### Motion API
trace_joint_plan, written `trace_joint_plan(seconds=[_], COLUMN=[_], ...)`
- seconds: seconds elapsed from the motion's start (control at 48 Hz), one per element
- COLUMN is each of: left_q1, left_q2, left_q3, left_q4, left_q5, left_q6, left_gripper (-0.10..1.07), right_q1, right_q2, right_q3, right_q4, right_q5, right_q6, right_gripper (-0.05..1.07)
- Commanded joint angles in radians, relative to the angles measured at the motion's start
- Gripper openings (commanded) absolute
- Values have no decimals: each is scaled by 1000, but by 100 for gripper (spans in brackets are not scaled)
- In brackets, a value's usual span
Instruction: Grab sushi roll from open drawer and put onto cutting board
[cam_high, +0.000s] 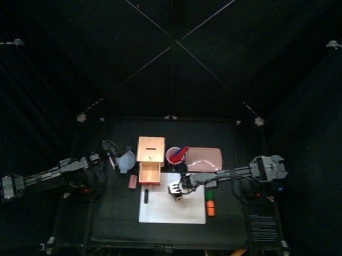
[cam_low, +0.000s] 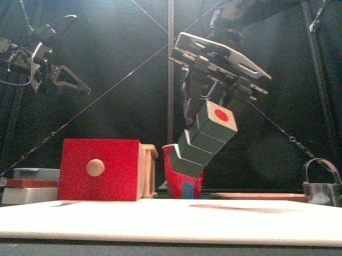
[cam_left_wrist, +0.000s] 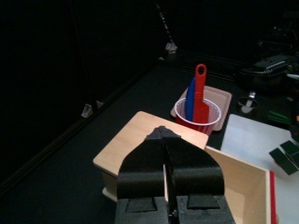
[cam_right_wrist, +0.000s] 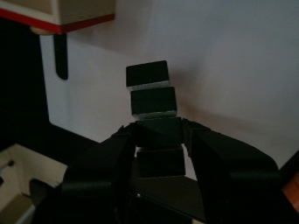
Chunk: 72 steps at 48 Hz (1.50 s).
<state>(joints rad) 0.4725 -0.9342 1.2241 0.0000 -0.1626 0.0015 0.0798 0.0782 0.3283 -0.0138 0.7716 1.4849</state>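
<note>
In the top view the board takes the 6 o'clock half of the surface. The drawer stands open at the board's 11 o'clock, pulled out of its box. A cup and a tray sit at 12 and 1. The right pincer hangs over the board's upper middle, and an orange item lies at the board's 3 o'clock edge.

In the front view the roll hangs tilted from the right pincer, clear above the board, as a chain of short dark blocks with a red-centred end face. It looks light and jointed, so it would likely swing or fold. The best hold is probably across the flat sides of one block, as now. The free end should be laid down first.

In the left wrist view the left pincer rests over the box with its jaws together, holding nothing.

In the right wrist view the jaws are clamped on the roll's near blocks, and the far end points at bare board. A handle slot lies at the board's edge near the drawer corner. Open room lies toward the board's middle, away from that edge and the orange item.
</note>
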Motion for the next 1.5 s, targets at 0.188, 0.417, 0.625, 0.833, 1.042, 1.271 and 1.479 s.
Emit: trace_joint_plan(seconds=[0.188, 0.417, 0.625, 0.833, 1.042, 1.271, 1.479], left_q1=[0, 3, 2, -2, -2, -5, -5], left_q2=[5, 5, 5, 5, 5, 5, 5], left_q3=[-26, -23, -23, -23, -25, -29, -54], left_q4=[-23, -28, -28, -29, -29, -41, -49], left_q5=[-11, -14, -14, -14, -14, -14, -5], left_q6=[-3, 5, 2, 0, 2, -3, -2], left_gripper=[4, 4, 4, 4, 4, 4, 4], right_q1=[109, 163, 178, 173, 140, 34, -74], right_q2=[-12, 38, 77, 60, -54, -245, -354], right_q3=[26, 28, 20, 34, 117, 287, 387], right_q4=[-273, -307, -307, -342, -538, -799, -834], right_q5=[12, -46, -67, -78, -106, -333, -465], right_q6=[500, 638, 638, 634, 629, 469, 210], right_gripper=[65, 72, 90, 99, 98, 98, 97])
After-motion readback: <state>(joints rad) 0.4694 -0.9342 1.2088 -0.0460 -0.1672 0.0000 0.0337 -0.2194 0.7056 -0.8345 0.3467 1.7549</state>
